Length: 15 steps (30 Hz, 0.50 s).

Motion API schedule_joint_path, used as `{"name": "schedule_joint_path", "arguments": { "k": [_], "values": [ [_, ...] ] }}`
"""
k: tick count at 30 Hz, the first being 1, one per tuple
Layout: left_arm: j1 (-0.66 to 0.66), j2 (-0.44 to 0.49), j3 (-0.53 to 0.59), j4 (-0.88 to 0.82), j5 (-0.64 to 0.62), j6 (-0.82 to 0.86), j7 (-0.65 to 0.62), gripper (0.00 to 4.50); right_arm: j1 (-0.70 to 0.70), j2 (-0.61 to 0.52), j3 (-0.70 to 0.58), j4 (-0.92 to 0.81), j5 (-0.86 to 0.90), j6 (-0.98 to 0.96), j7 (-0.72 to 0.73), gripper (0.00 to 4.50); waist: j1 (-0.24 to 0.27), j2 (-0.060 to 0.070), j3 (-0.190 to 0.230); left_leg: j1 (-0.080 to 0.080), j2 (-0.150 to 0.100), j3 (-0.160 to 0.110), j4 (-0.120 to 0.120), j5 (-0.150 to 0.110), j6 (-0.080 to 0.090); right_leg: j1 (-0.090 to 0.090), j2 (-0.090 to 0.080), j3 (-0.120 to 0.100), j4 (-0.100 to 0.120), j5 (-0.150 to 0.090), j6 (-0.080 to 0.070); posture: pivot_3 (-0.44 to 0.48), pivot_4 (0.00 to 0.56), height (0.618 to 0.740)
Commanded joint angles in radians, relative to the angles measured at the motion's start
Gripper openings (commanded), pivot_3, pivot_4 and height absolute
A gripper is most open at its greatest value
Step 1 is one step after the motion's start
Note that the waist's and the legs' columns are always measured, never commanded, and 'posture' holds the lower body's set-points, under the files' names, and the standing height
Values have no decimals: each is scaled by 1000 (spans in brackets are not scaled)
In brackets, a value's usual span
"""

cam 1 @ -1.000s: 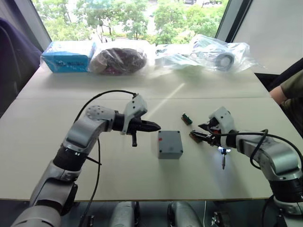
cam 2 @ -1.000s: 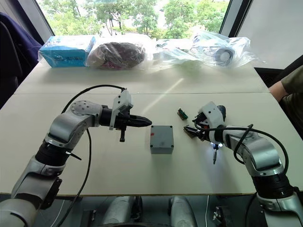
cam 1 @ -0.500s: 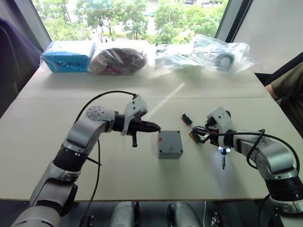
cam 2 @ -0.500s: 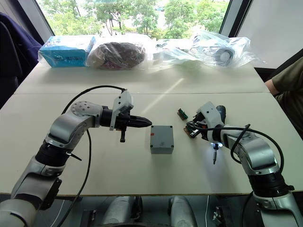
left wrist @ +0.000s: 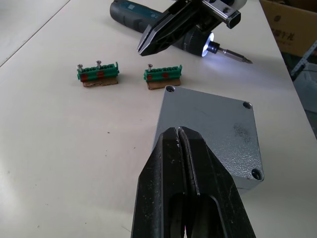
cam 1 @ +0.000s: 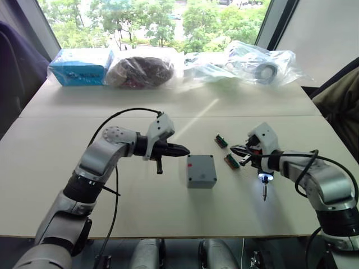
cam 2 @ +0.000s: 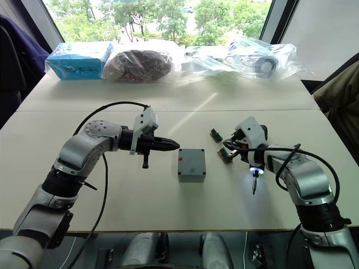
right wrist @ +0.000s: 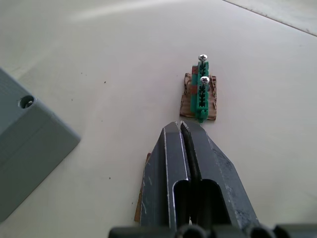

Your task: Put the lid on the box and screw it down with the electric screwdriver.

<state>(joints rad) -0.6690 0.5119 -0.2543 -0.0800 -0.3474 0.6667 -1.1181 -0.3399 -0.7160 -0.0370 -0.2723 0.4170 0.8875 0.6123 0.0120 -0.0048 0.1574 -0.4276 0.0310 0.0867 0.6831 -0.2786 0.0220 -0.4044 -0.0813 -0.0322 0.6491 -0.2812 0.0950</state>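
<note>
Lid's on the box, and the right arm is pulling back from the screw strips!

The right gripper (cam 2: 234, 143), fingers pressed together and empty, has lifted off the nearer green strip (left wrist: 162, 75). The left gripper (cam 1: 183, 149) hovers with fingers closed, the box (cam 1: 201, 171) just past its tips. The electric screwdriver (cam 2: 255, 168) lies lit on the worktop (cam 1: 140, 207) behind the right fingers, not yet picked up.

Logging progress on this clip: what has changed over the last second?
The right claw has lifted slightly off the nearer green strip and shifted toward the far side of the table, and is now shut. The left claw, box, screwdriver and farther strip stayed put.
</note>
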Motion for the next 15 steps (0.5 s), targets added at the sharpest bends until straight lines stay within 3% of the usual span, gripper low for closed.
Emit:
{"name": "schedule_joint_path", "arguments": {
  "k": [1, 6, 9, 13, 15],
  "values": [
    [-8, 3, 9, -5, -4, -20, 2, 0, -18, -6, -38, -45, 19, 6, 4, 13, 0, 0, 0, 0, 0, 0, 0, 0, 0, 0, 0, 0, 0, 0, 0, 0, 150, 740],
    [-4, 5, 6, 2, 2, -29, 2, 0, 5, -11, -24, -60, 17, 8, 20, 13, 0, 0, 0, 0, 0, 0, 0, 0, 0, 0, 0, 0, 0, 0, 0, 0, 150, 740],
    [-3, 5, 1, 4, 6, -35, 3, 0, 18, -8, -13, -53, 4, 8, 16, 804, 0, 0, 0, 0, 0, 0, 0, 0, 0, 0, 0, 0, 0, 0, 0, 0, 150, 740],
    [-2, 6, 0, 4, 7, -37, 1, 0, 23, -1, -13, -39, -5, 11, 4, 2368, 0, 0, 0, 0, 0, 0, 0, 0, 0, 0, 0, 0, 0, 0, 0, 0, 150, 740],
    [-2, 7, -1, 4, 7, -38, 0, 0, 24, 2, -16, -34, -5, 13, 2, 2368, 0, 0, 0, 0, 0, 0, 0, 0, 0, 0, 0, 0, 0, 0, 0, 0, 150, 740]
  ]
}}
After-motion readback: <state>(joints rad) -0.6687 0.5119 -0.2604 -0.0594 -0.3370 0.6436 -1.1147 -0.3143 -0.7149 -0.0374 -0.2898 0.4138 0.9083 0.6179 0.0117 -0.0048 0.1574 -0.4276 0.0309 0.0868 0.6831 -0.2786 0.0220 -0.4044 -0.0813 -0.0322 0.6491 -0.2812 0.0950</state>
